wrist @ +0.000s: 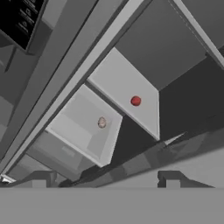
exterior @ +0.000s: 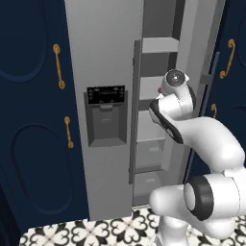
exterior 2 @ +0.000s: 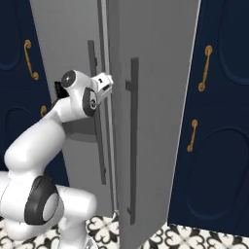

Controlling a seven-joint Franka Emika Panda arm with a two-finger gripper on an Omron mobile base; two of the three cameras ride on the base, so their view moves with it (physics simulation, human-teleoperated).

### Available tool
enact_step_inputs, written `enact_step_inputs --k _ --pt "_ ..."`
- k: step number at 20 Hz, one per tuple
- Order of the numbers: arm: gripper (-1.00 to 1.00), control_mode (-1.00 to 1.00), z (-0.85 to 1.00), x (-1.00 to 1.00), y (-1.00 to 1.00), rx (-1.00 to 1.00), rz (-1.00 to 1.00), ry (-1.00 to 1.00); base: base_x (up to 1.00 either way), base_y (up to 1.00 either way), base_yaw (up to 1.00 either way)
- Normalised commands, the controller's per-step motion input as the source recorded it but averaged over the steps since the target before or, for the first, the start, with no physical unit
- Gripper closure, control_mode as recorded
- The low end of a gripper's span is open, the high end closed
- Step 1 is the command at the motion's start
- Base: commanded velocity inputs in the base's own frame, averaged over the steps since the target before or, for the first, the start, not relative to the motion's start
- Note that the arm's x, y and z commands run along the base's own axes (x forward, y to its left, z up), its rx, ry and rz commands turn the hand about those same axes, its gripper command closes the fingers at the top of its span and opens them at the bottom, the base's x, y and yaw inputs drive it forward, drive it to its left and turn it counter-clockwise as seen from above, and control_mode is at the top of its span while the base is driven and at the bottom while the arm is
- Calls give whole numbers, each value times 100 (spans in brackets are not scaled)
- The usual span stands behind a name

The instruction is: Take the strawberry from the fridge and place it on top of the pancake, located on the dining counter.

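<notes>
While the arm (exterior: 192,134) is bent up from the base and reaches toward the open right side of the fridge (exterior: 103,57), the hand (exterior 2: 104,81) is seen at the gap between the two doors, level with the black control panel (exterior: 106,95). How far the hand is open cannot be told: its fingertips are barely seen at the bottom of the hand view, and nothing is seen held between them or touched by them. In the hand view, which is rolled so that the shelves run diagonally, the strawberry (wrist: 102,122) is seen lying on a grey shelf (wrist: 83,127) inside the fridge, well apart from the hand. It is too small for its long axis or pointing to be judged. On the next shelf a small red ball (wrist: 135,101) is seen. Navy cabinets (exterior: 29,120) with gold handles (exterior: 58,66) are seen beside the fridge.
</notes>
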Motion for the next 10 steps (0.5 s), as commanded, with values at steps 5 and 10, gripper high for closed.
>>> enact_step_inputs --k 5,10 --pt "-100 -100 0 -48 -90 0 -4 0 0 0 0" --pt "-100 -100 0 -46 -99 0 -5 0 0 0 0"
